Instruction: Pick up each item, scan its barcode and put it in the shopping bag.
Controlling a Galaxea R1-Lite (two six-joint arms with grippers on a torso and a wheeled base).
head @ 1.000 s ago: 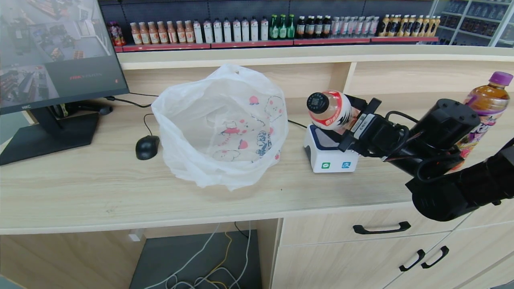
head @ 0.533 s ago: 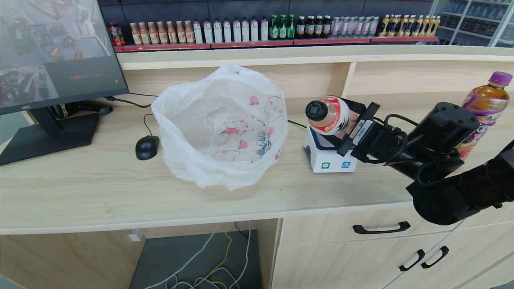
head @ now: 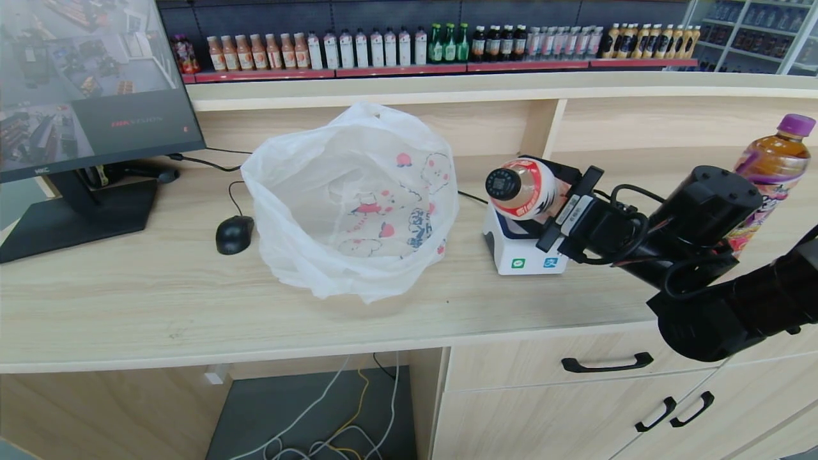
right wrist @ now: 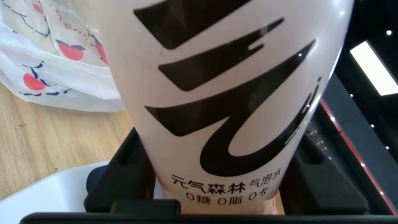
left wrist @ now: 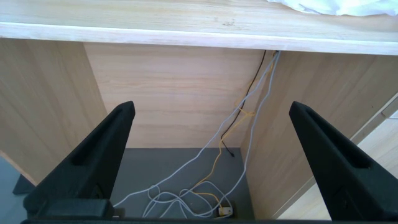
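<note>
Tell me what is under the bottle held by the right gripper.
The white scanner box stands under the bottle, on the wooden counter. The bottle covers most of its top face, so that part cannot be seen.

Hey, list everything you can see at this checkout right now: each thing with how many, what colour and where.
shopping bag: one, white with red and blue prints, open, middle of the counter.
scanner: one, white, right of the bag.
held bottle: one, pale with red label, sideways over the scanner.
purple-capped bottle: one, amber, upright, far right.
mouse: one, black, left of the bag.
monitor: one, black, counter's left end.
shelf bottles: many, mixed colours, back shelf.
cables: several, white and yellow, under the counter.
right gripper: black, shut on the held bottle.
left gripper: black, fingers open, in front of the counter.
</note>
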